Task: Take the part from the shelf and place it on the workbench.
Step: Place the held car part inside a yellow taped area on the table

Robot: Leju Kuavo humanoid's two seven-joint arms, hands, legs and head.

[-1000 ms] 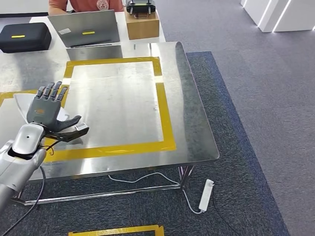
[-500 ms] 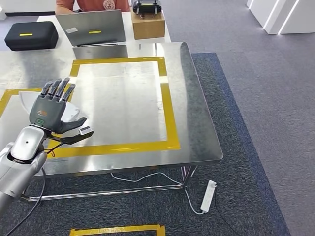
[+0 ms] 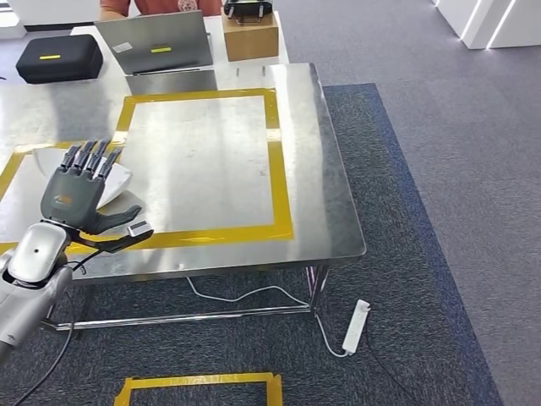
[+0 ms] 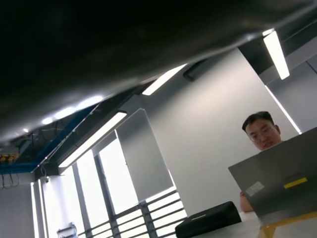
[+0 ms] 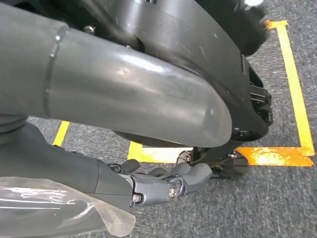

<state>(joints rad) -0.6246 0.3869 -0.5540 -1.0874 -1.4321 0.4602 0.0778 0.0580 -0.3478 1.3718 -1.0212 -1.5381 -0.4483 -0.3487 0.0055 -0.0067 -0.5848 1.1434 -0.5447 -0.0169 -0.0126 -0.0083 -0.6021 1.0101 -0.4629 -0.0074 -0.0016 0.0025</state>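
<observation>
The part is a white curved shell lying on the steel workbench, at the left edge of the yellow taped square. My left hand is spread flat just over it, fingers straight and apart, thumb out to the side, covering most of it. I see no finger wrapped around the part. My right hand hangs low over the carpet, fingers loosely extended, holding nothing.
At the far side of the bench stand a grey laptop, a black case and a cardboard box, with a person seated behind. A white power strip and its cable lie on the carpet under the bench's right corner.
The whole view has shifted a little, so the camera moved. My left hand stays spread over the white part but has drawn back a little towards the near edge of the bench.
</observation>
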